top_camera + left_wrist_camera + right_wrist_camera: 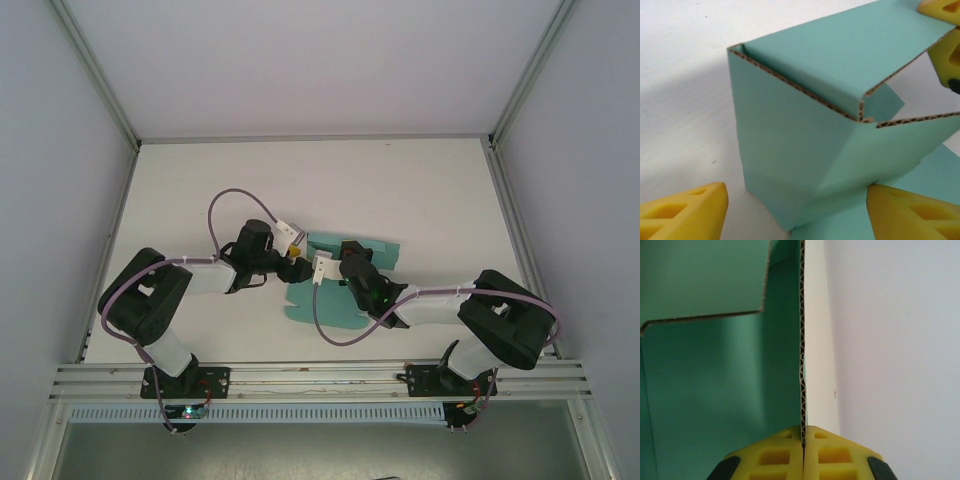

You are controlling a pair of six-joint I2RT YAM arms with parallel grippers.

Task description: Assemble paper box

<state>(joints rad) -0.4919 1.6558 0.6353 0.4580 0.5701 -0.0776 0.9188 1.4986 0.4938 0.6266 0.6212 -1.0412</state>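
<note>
Here, paper box (790, 150) flap stands upright, edge-on.

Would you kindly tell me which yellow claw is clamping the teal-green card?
The right claw, shut on a panel of the teal-green corrugated paper box; the left claw gapes open.

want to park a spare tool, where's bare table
Free: the table between the paper box and the back wall, plus strips along both side walls. Crowded mid-table, where left gripper and right gripper are at the box.
</note>
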